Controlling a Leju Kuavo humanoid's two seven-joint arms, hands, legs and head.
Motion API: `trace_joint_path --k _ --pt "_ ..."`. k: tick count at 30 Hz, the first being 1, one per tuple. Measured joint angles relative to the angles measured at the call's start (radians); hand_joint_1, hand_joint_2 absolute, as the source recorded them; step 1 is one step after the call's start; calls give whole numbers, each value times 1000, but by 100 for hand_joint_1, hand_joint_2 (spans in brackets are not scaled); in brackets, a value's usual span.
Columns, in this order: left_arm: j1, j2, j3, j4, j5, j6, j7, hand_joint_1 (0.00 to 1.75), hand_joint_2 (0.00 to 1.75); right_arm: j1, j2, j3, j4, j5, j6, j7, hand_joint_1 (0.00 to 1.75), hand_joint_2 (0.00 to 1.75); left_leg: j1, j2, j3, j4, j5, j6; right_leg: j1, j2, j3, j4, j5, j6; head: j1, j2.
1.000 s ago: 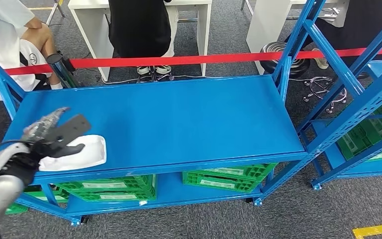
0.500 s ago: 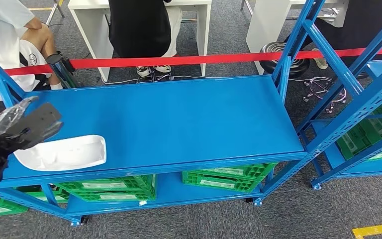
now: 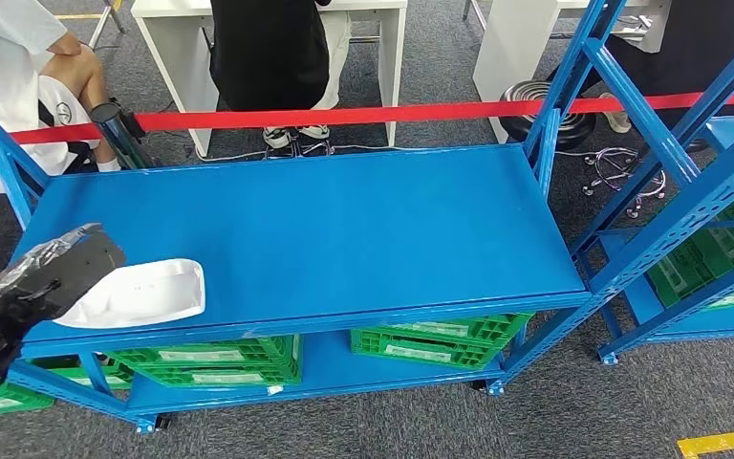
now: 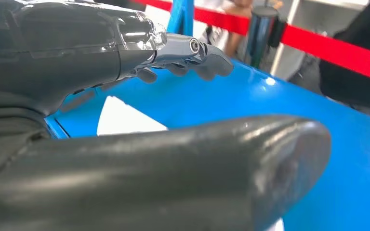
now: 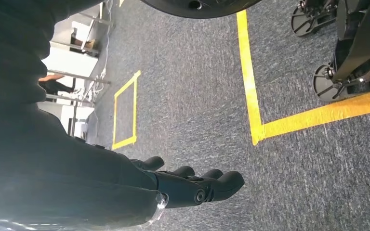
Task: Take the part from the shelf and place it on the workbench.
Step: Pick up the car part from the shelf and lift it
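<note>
The part, a white curved shell (image 3: 139, 292), lies on the blue shelf top (image 3: 344, 220) near its front left corner. My left hand (image 3: 53, 273) hovers at the shell's left end, fingers stretched out flat over its edge and holding nothing. In the left wrist view the fingers (image 4: 197, 55) reach out above the blue surface, the thick thumb (image 4: 197, 163) lies below them, and the white shell (image 4: 125, 120) shows between them untouched. My right hand (image 5: 192, 187) hangs over grey carpet, its fingers loosely extended and empty.
Green crates (image 3: 430, 339) sit on the lower shelf. A red barrier tape (image 3: 392, 113) runs behind the shelf, with seated people (image 3: 268, 48) and white desks beyond. A second blue rack (image 3: 707, 191) stands at the right. Yellow tape (image 5: 250, 82) marks the floor.
My left hand came off the top of the white shell, drew back to the left, then settled a little lower at the shell's left end. The shell has not moved.
</note>
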Motion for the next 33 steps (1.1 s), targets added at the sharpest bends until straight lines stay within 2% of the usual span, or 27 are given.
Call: trace_joint_path --k 7,12,17,21,26,33 --pt "10 41 -49 -28 148 80 0 0 0 0 -1 0 0 -12 -4 0 0 175 0 -4 0 0 0 0 0 0 0 0 0 0 0 0" --pt "9 71 -94 -41 165 133 0 0 0 -1 -1 0 0 -14 -4 2 0 175 0 -8 0 0 0 0 0 -1 0 0 0 0 0 0" --pt "7 94 -130 -48 172 146 0 0 0 -1 -1 0 0 -15 -4 3 0 175 0 -12 -1 0 0 -1 0 -3 0 0 0 0 0 0" --pt "2 112 -154 -49 181 169 0 0 175 -1 -1 0 0 -16 -4 3 0 175 0 -13 -1 0 0 -1 0 -4 0 0 0 0 0 0" --pt "-8 128 -181 -45 167 185 0 0 175 -1 -1 0 0 -15 -4 3 0 175 0 -14 -1 0 0 -1 0 -5 1 0 0 0 0 0" --pt "-14 127 -210 -30 91 159 0 0 175 -1 0 0 0 -15 -4 4 0 175 0 -14 -1 0 0 -1 0 -5 1 0 0 0 0 0"
